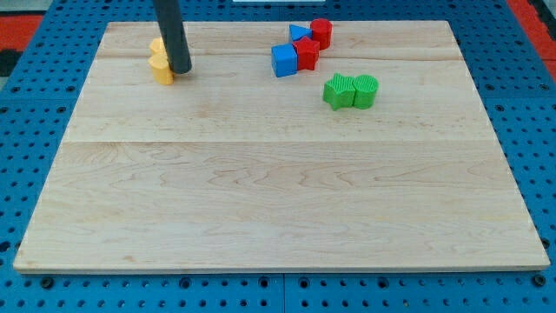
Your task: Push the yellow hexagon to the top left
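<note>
In the one camera view, the wooden tabletop (278,209) fills most of the frame, and my tip (181,69) stands near its top left corner, the dark rod rising out of the view's top. This end effector has no jaws, so there is nothing to be released or clenched; it can only press against a block's side. The yellow hexagon (157,47) lies just to the view's left of the tip and slightly toward the top, largely hidden behind the rod, so I cannot tell whether the two touch. A second yellow block (162,68), whose shape I cannot make out, sits directly below the hexagon and against it, level with the tip and just beside it on the left. The coming move turns on this: the hexagon lies up and to the left of the tip, which is the same way it must travel, so a push toward that corner looks right, though the lower yellow block would likely be carried along. By count: two yellow blocks, two blue ones, a blue cube (284,61) and a blue triangle (300,33), two red blocks (307,54) and (321,31), and two green blocks (339,91) and (366,89), all well apart toward the view's upper right.
</note>
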`<state>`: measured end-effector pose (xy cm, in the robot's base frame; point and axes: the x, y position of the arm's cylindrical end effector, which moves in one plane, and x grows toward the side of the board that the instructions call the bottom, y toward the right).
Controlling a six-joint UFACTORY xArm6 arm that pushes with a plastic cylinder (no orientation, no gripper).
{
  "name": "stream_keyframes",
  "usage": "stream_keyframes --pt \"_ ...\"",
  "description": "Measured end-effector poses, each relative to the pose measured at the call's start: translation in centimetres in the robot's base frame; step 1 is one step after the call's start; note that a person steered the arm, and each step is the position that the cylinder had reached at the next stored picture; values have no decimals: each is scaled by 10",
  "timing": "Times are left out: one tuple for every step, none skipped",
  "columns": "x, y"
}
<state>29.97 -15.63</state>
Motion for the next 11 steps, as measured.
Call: stream_keyframes --pt "0 -19" --pt "-1 -30" --pt "-1 -22" --pt "3 1" --pt "-5 10" --pt "-27 -2" --pt "-51 -16" --pt "-63 -27" --pt "-67 -36" --pt "-69 -42" --pt "-69 -18"
